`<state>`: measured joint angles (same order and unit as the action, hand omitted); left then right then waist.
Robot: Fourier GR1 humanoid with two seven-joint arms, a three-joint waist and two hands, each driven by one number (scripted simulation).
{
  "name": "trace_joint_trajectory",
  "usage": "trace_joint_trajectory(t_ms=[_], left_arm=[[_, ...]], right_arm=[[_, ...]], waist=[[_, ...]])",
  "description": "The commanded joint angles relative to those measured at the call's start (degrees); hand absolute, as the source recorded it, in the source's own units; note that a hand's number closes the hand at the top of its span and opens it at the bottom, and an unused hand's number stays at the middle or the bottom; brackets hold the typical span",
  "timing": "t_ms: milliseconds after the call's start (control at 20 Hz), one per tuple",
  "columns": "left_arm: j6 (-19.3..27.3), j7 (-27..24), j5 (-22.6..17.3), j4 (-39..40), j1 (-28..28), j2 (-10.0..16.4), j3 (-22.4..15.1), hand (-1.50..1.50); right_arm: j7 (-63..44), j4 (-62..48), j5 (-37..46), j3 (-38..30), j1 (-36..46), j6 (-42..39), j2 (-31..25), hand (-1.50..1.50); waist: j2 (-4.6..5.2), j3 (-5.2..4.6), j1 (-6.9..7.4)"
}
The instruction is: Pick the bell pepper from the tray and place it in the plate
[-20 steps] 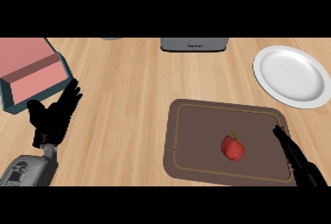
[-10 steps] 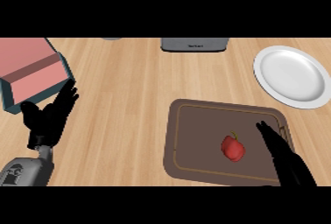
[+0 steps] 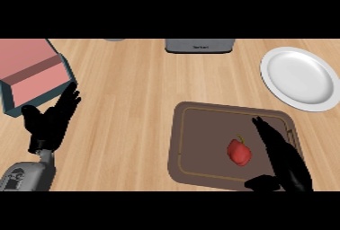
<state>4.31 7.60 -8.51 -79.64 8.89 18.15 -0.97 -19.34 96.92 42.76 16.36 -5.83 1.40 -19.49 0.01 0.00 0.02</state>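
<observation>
Bell pepper (image 3: 239, 152) is seen on the tray (image 3: 199, 130) just left of the open, straight-fingered right hand (image 3: 284, 158). The left hand (image 3: 51, 122), open too, is found well apart.

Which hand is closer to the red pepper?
Right. The right hand is over the tray, just to the right of the bell pepper. The left hand rests open far off to the left, near the pink box.

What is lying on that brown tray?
One red bell pepper lies on the tray. The right hand, fingers straight, hangs over the tray's right side beside the pepper, hiding the tray surface beneath it.
</observation>
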Motion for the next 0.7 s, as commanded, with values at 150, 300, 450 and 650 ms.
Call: trace_joint_trajectory(t_ms=[150,300,450,650], left_arm=[[0.5,1.6,2.9,-2.2,0.0,-3.6,0.9,0.00],[0.7,2.0,4.8,0.4,1.4,-4.0,1.7,0.00],[-3.7,1.5,2.3,-0.8,-0.5,-1.4,4.4,0.00],[-3.2,4.4,2.8,-0.9,3.3,-2.1,4.6,0.00]], right_arm=[[-2.5,-4.2,4.5,-1.1,5.0,-3.1,4.7,-1.50],[-0.6,-2.4,4.1,-3.5,2.8,-4.9,3.0,-1.50],[-2.3,-9.0,7.9,-1.8,7.8,-5.0,6.0,-1.50],[-1.5,-8.4,7.9,-0.3,7.6,-8.6,6.4,1.50]], waist=[[-0.03,0.01,0.00],[-0.04,0.00,-0.13],[-0.03,0.00,0.07],[-0.03,0.01,-0.04]])
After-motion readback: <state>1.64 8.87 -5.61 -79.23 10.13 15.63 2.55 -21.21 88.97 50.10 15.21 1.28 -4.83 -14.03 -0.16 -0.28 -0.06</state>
